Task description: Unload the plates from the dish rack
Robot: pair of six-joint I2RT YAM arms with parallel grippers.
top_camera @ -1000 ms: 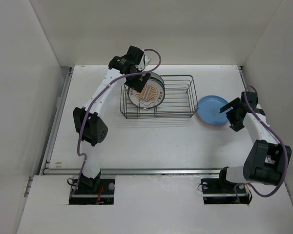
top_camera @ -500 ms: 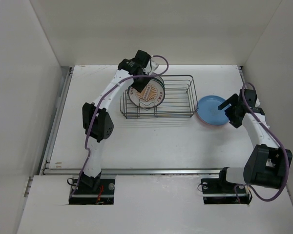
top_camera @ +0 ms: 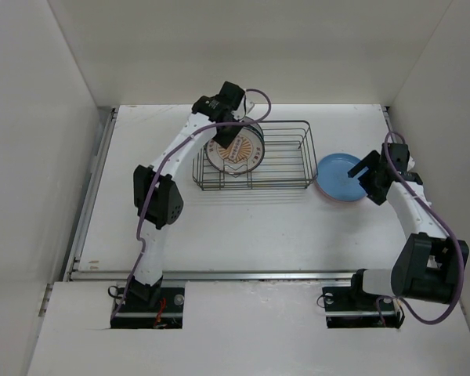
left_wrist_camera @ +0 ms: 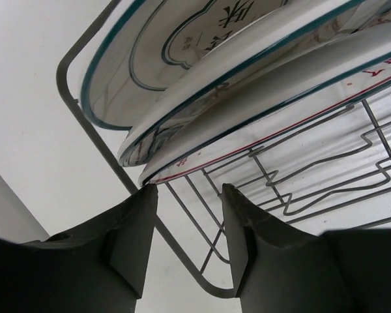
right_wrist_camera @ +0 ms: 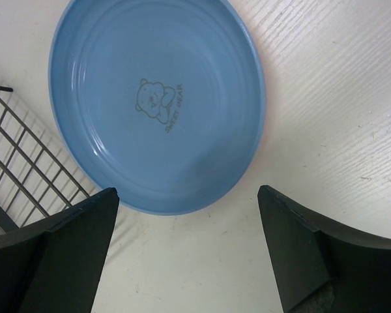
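The dark wire dish rack [top_camera: 278, 160] holds three plates standing at its left end; the front one is white with an orange pattern [top_camera: 236, 150]. My left gripper [top_camera: 225, 133] is open just above their top rims. In the left wrist view my gripper [left_wrist_camera: 186, 194] is open and empty, its tips right below the rim of the nearest plate [left_wrist_camera: 280, 98], with the green-lettered plate [left_wrist_camera: 182, 39] behind it. The blue plate [top_camera: 341, 175] lies flat to the right of the rack on the pink plate [top_camera: 327, 196]. My right gripper [top_camera: 368, 177] is open at its right edge.
The rack's wire frame [left_wrist_camera: 91, 130] curves under my left fingers. The right wrist view shows the blue plate [right_wrist_camera: 156, 104] with a small bear print, the rack's corner [right_wrist_camera: 26, 163] at left, and my open gripper [right_wrist_camera: 188, 192]. White walls enclose the table.
My left arm has swung right and brought its gripper closer over the standing plates. My right gripper has drawn back slightly from the blue plate.
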